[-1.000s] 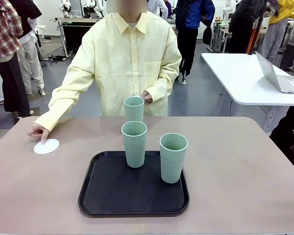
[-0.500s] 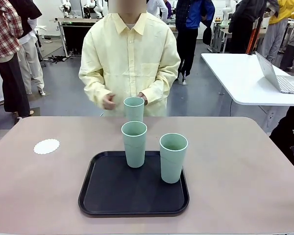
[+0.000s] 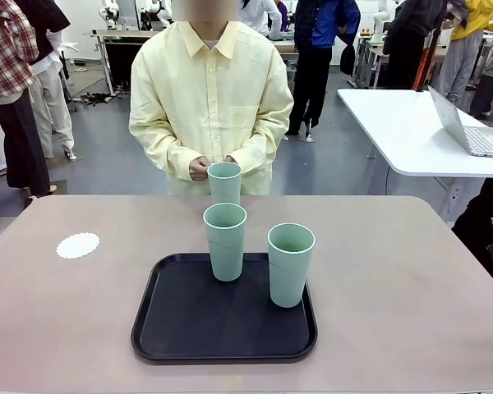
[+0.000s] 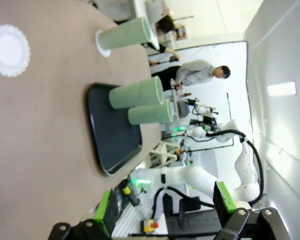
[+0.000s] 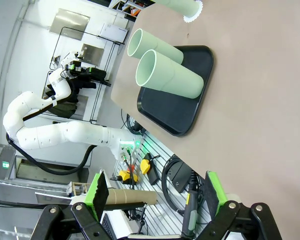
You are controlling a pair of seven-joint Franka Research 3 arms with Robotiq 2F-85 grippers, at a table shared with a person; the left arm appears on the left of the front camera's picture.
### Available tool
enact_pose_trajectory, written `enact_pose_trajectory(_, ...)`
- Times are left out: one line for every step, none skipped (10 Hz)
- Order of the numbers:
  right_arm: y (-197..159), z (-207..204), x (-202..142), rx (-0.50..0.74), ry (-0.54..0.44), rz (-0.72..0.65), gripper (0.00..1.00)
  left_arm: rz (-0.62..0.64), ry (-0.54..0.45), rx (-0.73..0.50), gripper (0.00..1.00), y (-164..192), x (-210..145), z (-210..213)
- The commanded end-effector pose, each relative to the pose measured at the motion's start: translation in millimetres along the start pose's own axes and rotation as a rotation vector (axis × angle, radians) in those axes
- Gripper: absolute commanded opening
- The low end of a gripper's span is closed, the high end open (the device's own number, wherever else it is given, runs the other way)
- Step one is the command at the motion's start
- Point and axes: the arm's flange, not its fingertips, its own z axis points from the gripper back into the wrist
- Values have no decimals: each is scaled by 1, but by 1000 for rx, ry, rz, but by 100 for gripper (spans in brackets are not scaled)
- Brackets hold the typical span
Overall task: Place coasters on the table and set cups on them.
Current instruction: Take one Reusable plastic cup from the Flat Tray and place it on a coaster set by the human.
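In the front view, one bare coaster [image 3: 78, 245] lies flat on the bench [image 3: 411, 279]. It is on your left side, well apart from the black tray [image 3: 222, 324]. The left tray cup [image 3: 225, 240] and the right tray cup [image 3: 290, 263] stand upright on the tray, long axes vertical, mouths up. The far cup [image 3: 224, 181] stands beyond the tray, with the person's hands [image 3: 199, 169] held together just behind it.

In the left wrist view, the left gripper [image 4: 164, 205] has its fingers [image 4: 104, 212] spread as wide as they go, with nothing between them. The camera is rolled, so the cups read sideways. The tray lies ahead of the fingers and the bare coaster farther off, well apart from them. The far cup rests on a second coaster [image 4: 103, 44], whose white edge shows at its base.

In the right wrist view, the right gripper [image 5: 155, 195] also gapes wide and empty, well short of the tray and its two cups.

My read: the bare coaster wants a cup next. It lies to the left of the tray, so your left arm is the nearer, and the left tray cup is the closest to it. Take the upright wall from the side.
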Motion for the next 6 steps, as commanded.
enact_pose_trajectory(-1, -1, 3, 23, -17, 16, 100, -6, -7, -15, 100, 0, -2, 1)
enact_pose_trajectory(-1, -1, 3, 23, -17, 16, 100, -6, -7, -15, 100, 0, -2, 1)
enact_pose_trajectory(-1, -1, 3, 23, -17, 16, 100, -6, -7, -15, 100, 0, -2, 1)
enact_pose_trajectory(-1, -1, 3, 23, -17, 16, 100, -6, -7, -15, 100, 0, -2, 1)
enact_pose_trajectory(-1, -1, 3, 23, -17, 16, 100, -6, -7, -15, 100, 0, -2, 1)
enact_pose_trajectory(-1, -1, 3, 23, -17, 16, 100, -6, -7, -15, 100, 0, -2, 1)
